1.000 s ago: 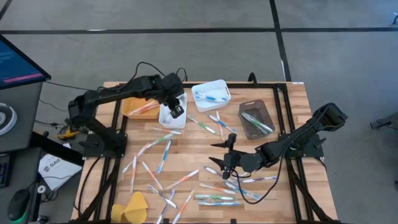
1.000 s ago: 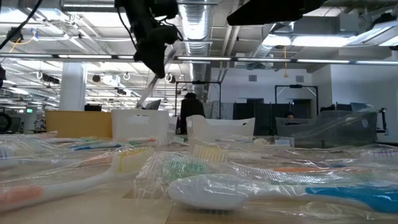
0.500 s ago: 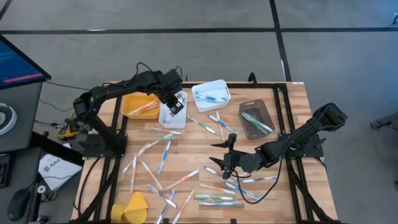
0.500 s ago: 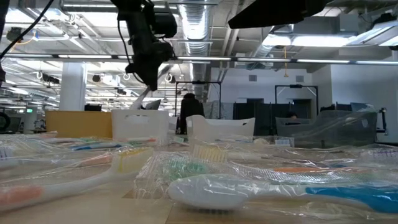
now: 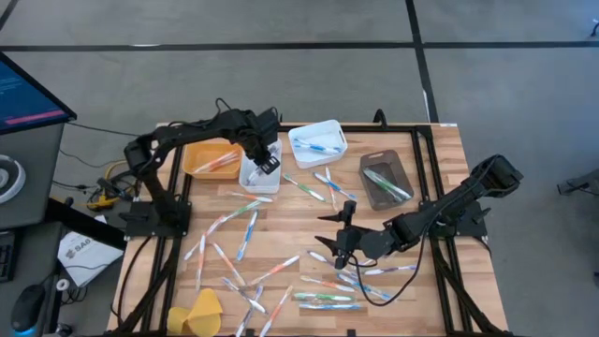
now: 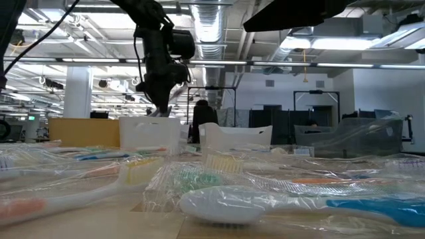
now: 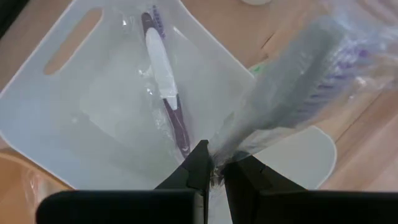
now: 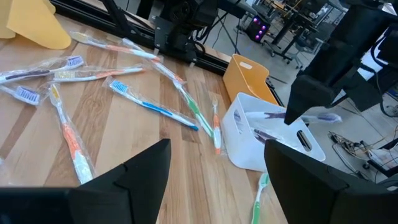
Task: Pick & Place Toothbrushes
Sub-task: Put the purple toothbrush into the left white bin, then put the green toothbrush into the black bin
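Gripper on the left arm, seen from above, hangs over the white bin at the table's far side, jaws pinched on a wrapped toothbrush, while the right gripper waits with jaws wide and empty above loose toothbrushes scattered across the wooden table. From table height, the left gripper hovers just above the white bin. Its wrist camera shows its dark fingertips clamped on the clear wrapper of a grey-handled, purple-bristled toothbrush, directly over the white bin, where another brush already lies. The right wrist camera shows toothbrushes lying on the wood. These look light, stiff and slippery in crinkly film, probably best gripped mid-handle.
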Robot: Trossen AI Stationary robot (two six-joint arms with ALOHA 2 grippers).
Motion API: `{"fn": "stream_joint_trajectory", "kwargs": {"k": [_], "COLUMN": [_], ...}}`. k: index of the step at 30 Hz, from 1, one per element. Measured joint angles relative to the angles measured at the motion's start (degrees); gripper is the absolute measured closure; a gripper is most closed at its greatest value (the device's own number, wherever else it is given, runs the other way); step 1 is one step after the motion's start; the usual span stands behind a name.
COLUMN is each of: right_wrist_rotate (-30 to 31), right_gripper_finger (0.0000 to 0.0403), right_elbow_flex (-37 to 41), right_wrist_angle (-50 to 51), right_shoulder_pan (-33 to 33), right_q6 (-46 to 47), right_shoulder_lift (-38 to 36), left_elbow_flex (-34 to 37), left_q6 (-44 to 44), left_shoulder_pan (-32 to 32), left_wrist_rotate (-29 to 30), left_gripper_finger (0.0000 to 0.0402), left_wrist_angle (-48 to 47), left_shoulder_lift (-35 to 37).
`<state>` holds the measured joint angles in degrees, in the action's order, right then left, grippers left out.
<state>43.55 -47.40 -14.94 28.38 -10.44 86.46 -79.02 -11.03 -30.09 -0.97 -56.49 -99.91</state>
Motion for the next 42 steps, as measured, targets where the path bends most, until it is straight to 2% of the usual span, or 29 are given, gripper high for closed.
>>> {"fn": "stream_joint_trajectory", "kwargs": {"k": [16,27,31,38,42], "right_wrist_rotate": [-0.04,-0.04,-0.09,-1.18,-3.35], "right_gripper_finger": [0.0148,0.0148,0.0148,0.0148,0.0148], "right_elbow_flex": [0.0,0.0,0.0,0.0,0.0], "right_wrist_angle": [1.13,1.25,1.5,8.04,11.11], "right_shoulder_pan": [-0.01,0.0,0.13,1.16,1.14], "right_q6": [0.43,1.05,2.12,5.48,8.93], "right_shoulder_lift": [0.0,0.0,0.0,0.02,0.04], "left_elbow_flex": [0.02,0.02,0.02,0.06,0.07], "left_q6": [2.03,1.75,1.73,3.45,3.26], "left_shoulder_pan": [-1.4,-1.4,-1.4,-1.73,0.4], "left_wrist_rotate": [1.18,1.58,3.89,5.94,6.03], "left_gripper_finger": [0.0339,0.0293,0.0273,0.0257,0.0257], "left_wrist_angle": [1.12,1.33,1.43,2.1,3.37], "left_shoulder_lift": [-0.31,-0.31,-0.31,1.3,4.09]}}
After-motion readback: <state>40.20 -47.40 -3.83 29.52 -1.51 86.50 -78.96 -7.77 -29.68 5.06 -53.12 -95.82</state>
